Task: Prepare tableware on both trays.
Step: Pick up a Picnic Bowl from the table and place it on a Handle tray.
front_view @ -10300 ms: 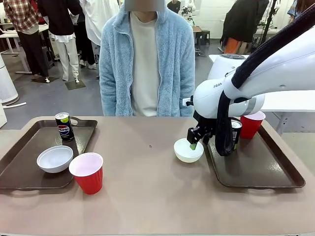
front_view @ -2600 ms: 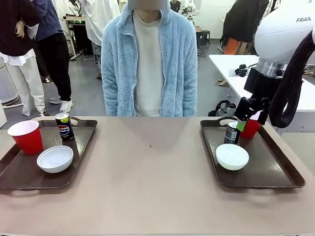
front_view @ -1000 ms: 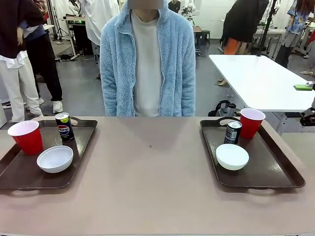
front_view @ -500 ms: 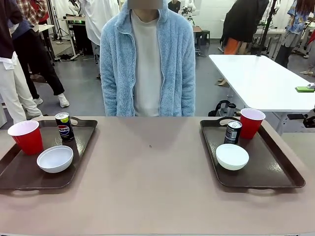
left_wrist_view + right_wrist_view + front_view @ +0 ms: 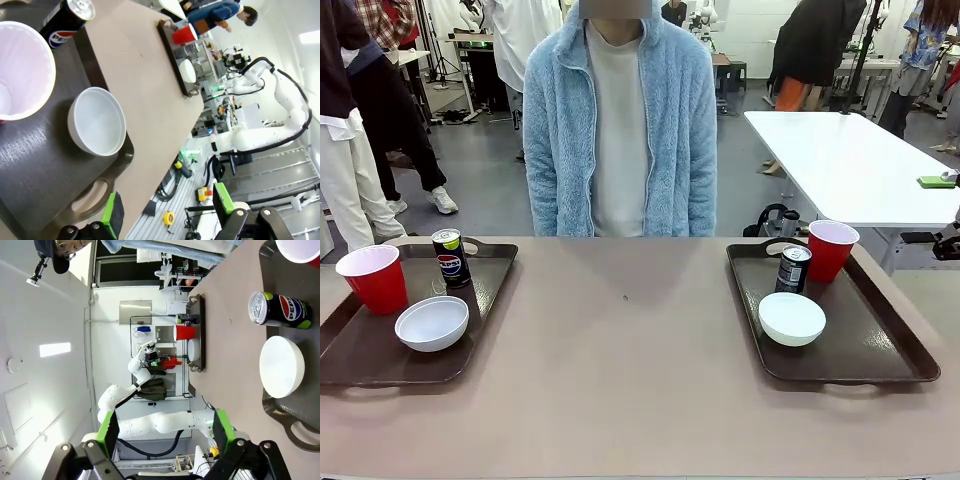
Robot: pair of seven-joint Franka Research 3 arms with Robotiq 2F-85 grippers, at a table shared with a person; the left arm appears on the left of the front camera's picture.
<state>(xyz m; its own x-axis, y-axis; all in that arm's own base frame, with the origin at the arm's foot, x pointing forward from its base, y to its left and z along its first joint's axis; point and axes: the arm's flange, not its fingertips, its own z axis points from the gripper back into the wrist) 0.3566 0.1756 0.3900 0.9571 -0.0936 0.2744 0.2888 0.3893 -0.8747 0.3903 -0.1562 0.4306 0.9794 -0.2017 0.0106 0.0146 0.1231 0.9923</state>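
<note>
Two dark brown trays lie on the table. The left tray [image 5: 380, 355] holds a red cup [image 5: 375, 278], a black Pepsi can [image 5: 450, 258] and a white bowl [image 5: 432, 323]. On the right tray [image 5: 865, 345] stand a can [image 5: 792, 270], a red cup [image 5: 831, 250] and a bowl [image 5: 791, 318]. My left gripper [image 5: 167, 215] hangs open and empty above the left tray's near end, looking down on its bowl [image 5: 97, 121] and cup [image 5: 20, 70]. My right gripper [image 5: 165, 432] is open and empty, raised to the right of the right tray.
A person in a light blue fleece [image 5: 620, 130] stands at the far side of the table, hands out of sight. The tan tabletop [image 5: 630, 370] stretches between the trays. A white table [image 5: 840, 165] stands behind at the right, and other people walk at the back left.
The left red cup and the right bowl have moved from the table onto their trays. People in the background at the left have shifted.
</note>
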